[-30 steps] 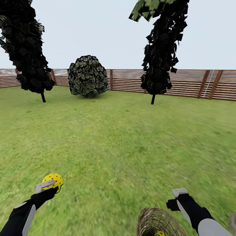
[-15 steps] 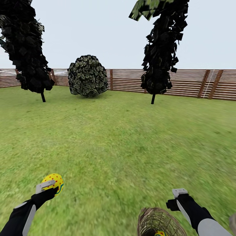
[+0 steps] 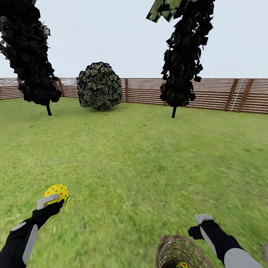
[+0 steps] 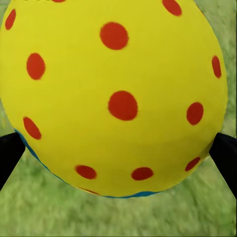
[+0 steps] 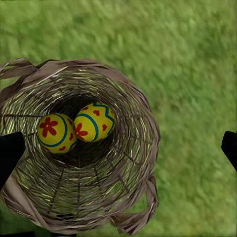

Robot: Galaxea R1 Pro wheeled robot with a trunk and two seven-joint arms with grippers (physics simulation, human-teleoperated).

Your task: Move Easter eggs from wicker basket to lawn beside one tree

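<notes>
My left gripper (image 3: 50, 201) is shut on a yellow Easter egg (image 3: 57, 191) with red dots and holds it low over the lawn (image 3: 134, 163) at the front left. In the left wrist view this egg (image 4: 113, 94) sits between the black fingertips (image 4: 8, 154). The wicker basket (image 3: 179, 252) stands at the bottom edge, with my right gripper (image 3: 204, 219) open just beside and above it. In the right wrist view, two patterned eggs (image 5: 55, 132) (image 5: 95, 121) lie deep in the basket (image 5: 133, 168). The grey-brown-trunked tree is out of view.
Two dark, near-black trees (image 3: 31, 59) (image 3: 183, 56) and a round bush (image 3: 99, 86) stand at the far side of the grass. Behind them runs a brown slatted fence (image 3: 223, 95). Open grass stretches between me and them.
My left gripper has carried its egg a little forward and to the left. The right arm and the basket have stayed put.
</notes>
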